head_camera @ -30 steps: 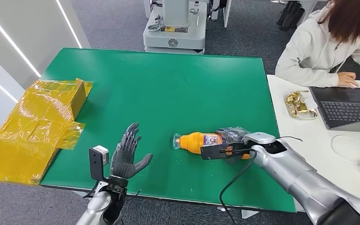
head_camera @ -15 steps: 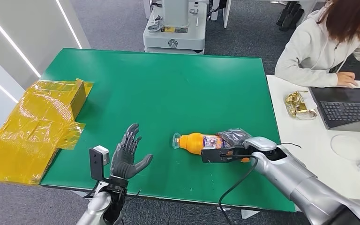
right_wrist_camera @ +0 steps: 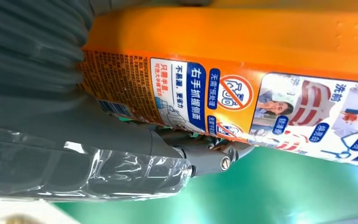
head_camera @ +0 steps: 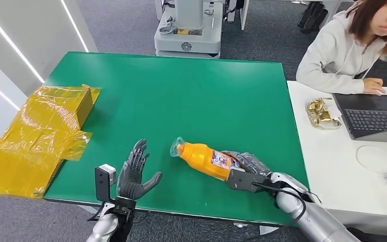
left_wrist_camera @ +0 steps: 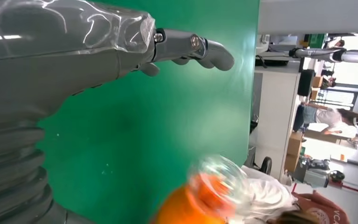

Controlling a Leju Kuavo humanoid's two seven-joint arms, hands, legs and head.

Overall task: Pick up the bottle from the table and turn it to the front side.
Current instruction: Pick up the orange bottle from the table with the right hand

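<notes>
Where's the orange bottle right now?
In the head view the orange bottle is near the green table's front edge, right of centre, held at its base by the right hand, cap toward the open left hand.

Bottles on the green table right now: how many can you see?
1. An orange bottle with a clear cap, gripped at its base end by the right hand near the table's front edge, cap pointing toward the open left hand. None appear hidden.

The bottle lies tilted over the near part of the table, its base end in the right hand, cap end toward the left hand, which stands apart near the front edge. A wrapped box overhangs the table's left side; a person sits at the far right.
</notes>
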